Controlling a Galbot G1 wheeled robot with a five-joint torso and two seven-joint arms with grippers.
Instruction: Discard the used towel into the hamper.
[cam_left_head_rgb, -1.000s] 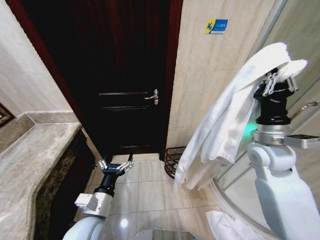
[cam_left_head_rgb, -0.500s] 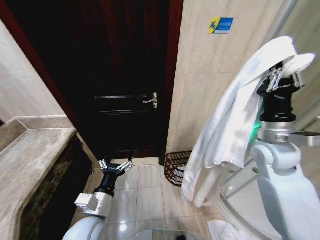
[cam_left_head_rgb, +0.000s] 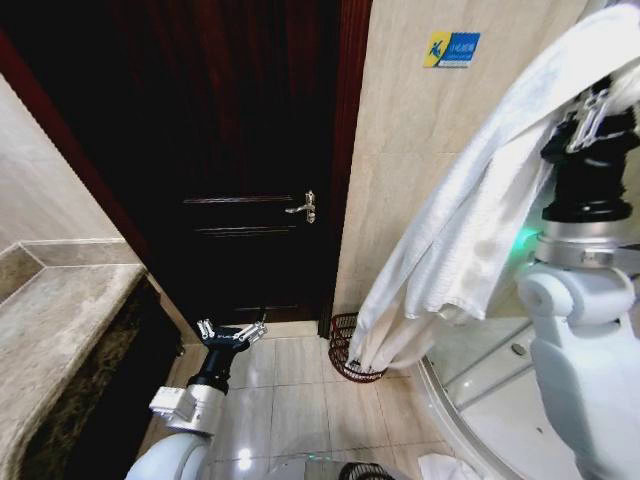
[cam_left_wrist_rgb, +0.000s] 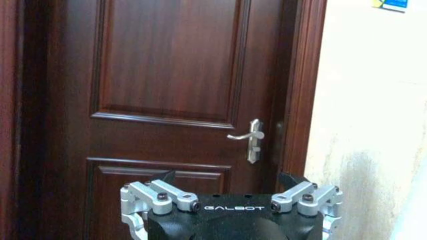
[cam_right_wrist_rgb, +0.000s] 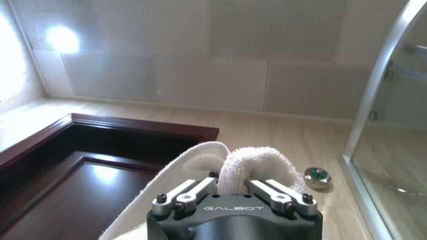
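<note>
Towel (cam_left_head_rgb: 470, 230): one, white, pinched in the clenched right gripper (cam_right_wrist_rgb: 235, 186) and held high so its tail hangs free of the floor.
Hamper (cam_left_head_rgb: 352, 352): one, on the tiles beside the door (cam_left_wrist_rgb: 167, 85), partly behind the towel's lower end.
Left gripper (cam_left_head_rgb: 231, 331): low, fingers spread, empty, likely kept clear.

Dim doorway; door (cam_left_head_rgb: 250, 200) nearly black in head view. Floor tiles (cam_left_head_rgb: 290, 400) show ceiling-light glare. Bright spot on ceiling (cam_right_wrist_rgb: 61, 39). Head view edges bend noticeably.
</note>
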